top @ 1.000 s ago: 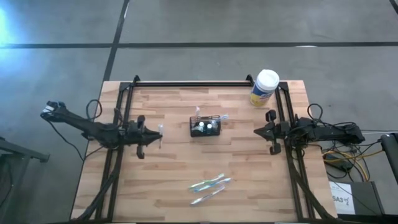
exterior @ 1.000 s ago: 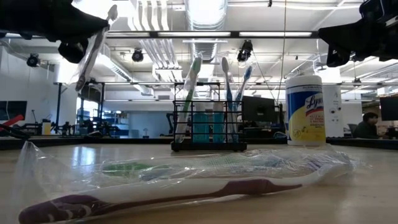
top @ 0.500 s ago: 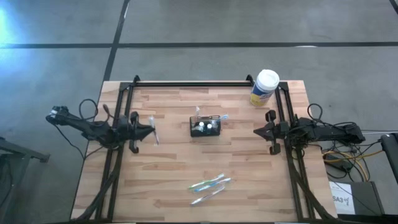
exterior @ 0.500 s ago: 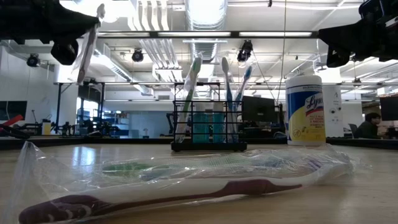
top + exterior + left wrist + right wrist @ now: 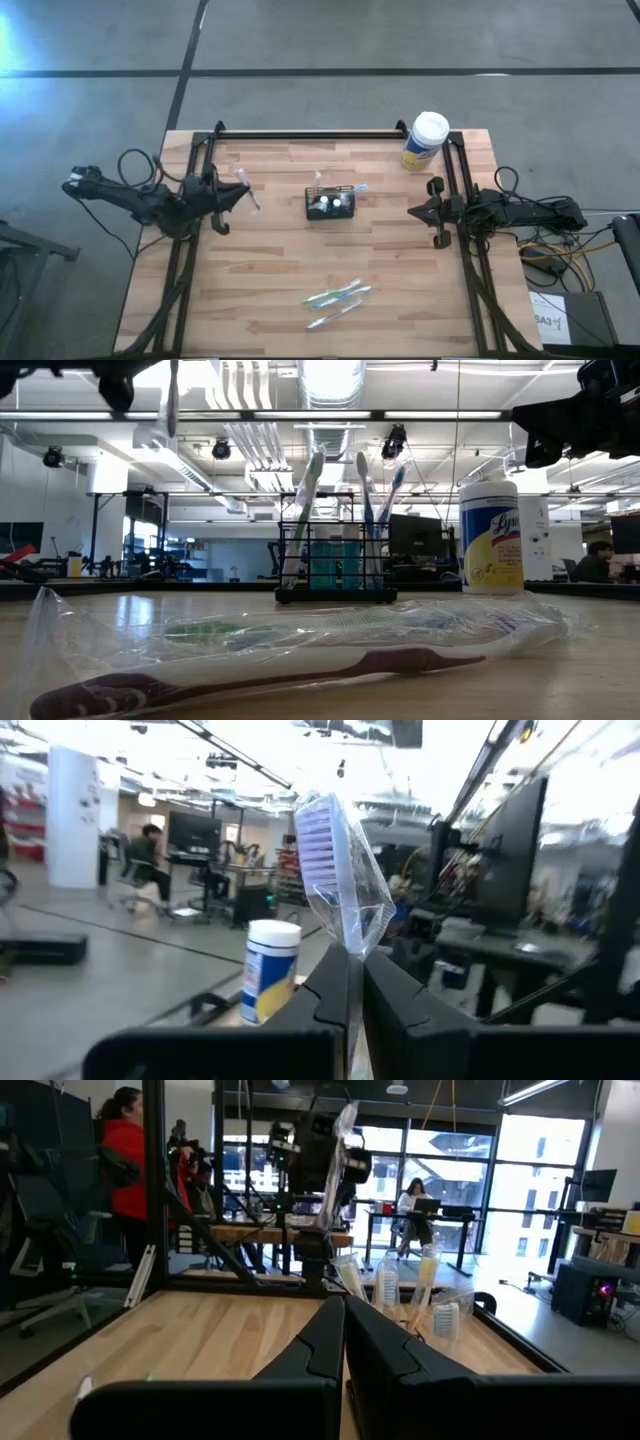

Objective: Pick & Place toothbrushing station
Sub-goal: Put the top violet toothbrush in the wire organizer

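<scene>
upright black mesh caddy point(image 5: 331, 203) (slatted)

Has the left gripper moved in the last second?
Yes. The left gripper, shut on a wrapped toothbrush, has risen higher above the table, still to the left of the caddy.

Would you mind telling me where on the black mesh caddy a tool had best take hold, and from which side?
Judging by its pose, from above, across a short end wall of the black mesh caddy: it stands upright on the table, and toothbrushes crowd its open top, so the middle is blocked.
</scene>
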Controlling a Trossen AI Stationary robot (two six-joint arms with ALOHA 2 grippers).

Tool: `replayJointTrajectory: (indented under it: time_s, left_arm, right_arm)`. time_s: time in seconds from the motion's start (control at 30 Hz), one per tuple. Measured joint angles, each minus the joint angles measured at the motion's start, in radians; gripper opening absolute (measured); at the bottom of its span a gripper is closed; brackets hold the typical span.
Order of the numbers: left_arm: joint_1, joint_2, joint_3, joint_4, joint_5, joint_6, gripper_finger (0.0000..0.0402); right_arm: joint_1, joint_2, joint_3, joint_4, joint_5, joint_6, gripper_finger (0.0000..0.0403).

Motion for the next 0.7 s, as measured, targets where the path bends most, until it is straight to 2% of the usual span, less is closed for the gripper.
replayJointTrajectory:
  time_s: [0.1, 0.23, 0.4, 0.57, 0.63, 0.7]
  left_arm:
    - [0.027, 0.091, 0.062, 0.002, 0.006, 0.076, 0.0011]
    - [0.100, 0.208, 0.116, 0.088, 0.041, 0.147, 0.0011]
    - [0.288, 0.337, 0.180, 0.144, 0.347, 0.122, 0.0011]
    - [0.481, 0.470, 0.218, 0.207, 0.579, 0.014, 0.0011]
    - [0.525, 0.532, 0.204, 0.269, 0.672, -0.013, 0.0011]
    - [0.554, 0.583, 0.201, 0.342, 0.714, -0.030, 0.0011]
  right_arm:
    - [0.000, 0.000, 0.000, 0.000, 0.000, -0.001, 0.0008]
    - [0.000, 0.000, 0.000, -0.001, 0.000, -0.001, 0.0008]
    - [0.000, 0.000, 0.000, -0.002, 0.000, -0.008, 0.0008]
    - [0.000, 0.000, 0.000, -0.002, -0.001, -0.019, 0.0008]
    - [0.000, 0.000, 0.000, -0.002, 0.000, -0.023, 0.0008]
    - [0.000, 0.000, 0.000, -0.002, -0.001, -0.026, 0.0008]
